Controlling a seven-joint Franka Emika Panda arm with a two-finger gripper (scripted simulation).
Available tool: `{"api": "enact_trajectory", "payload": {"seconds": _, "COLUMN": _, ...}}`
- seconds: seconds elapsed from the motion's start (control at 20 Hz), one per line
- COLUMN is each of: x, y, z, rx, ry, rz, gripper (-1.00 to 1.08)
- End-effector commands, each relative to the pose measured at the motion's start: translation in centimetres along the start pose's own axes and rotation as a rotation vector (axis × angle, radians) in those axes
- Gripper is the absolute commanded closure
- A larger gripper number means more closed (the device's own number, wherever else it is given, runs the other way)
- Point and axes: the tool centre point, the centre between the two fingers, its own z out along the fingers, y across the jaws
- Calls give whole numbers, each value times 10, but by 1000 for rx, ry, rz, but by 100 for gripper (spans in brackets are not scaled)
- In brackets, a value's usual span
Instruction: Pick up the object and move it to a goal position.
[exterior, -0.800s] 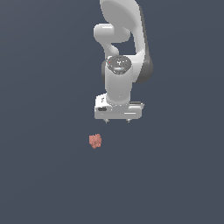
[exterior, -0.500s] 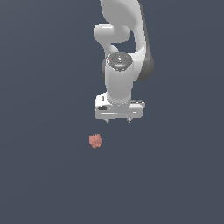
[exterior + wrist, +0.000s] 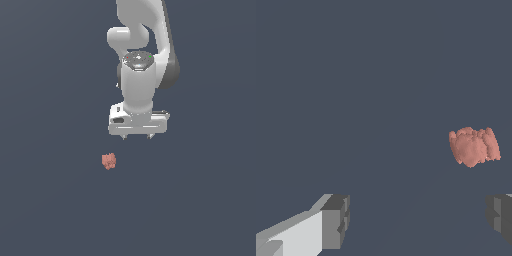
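1. Wrist view first: the object [image 3: 474, 146] is a small, lumpy salmon-pink blob with a bumpy, almost ridged surface, kinda like a squashed raspberry. It's sitting on its own on the plain dark grey counter [image 3: 356, 75], nothing touching it.

2. Where it is: no edges or corners of the counter show in either view, so I can't pin it to a side. In the exterior view the object [image 3: 108, 161] sits below the tool [image 3: 137, 136] in the picture and a bit toward that view's left, clearly apart from it.

3. The tool is spread wide open and holding nothing. In the wrist view you can see one dark fingertip pad [image 3: 336, 221] on one side and the other at the far edge of the picture, with a big gap between.

4. Why it's like that, my guess: the fingers point straight down and open, ready for a top-down grab, but the blob isn't centred between the pads yet. It sits off toward one finger and ahead of the gap, so the arm needs to line up before dropping.

5. No goal marker visible anywhere, so can't say where it's headed.
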Motion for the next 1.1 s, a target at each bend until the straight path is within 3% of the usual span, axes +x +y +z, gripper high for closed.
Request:
{"api": "enact_trajectory", "payload": {"seconds": 0.0, "x": 1, "y": 2, "z": 1, "rx": -1, "ry": -1, "rz": -4, "gripper": -92}}
{"api": "enact_trajectory", "payload": {"seconds": 0.45, "x": 8, "y": 30, "z": 22, "rx": -11, "ry": -12, "rz": -64, "gripper": -92}}
{"api": "enact_trajectory", "payload": {"seconds": 1.05, "x": 18, "y": 103, "z": 76, "rx": -29, "ry": -44, "rz": -217, "gripper": -92}}
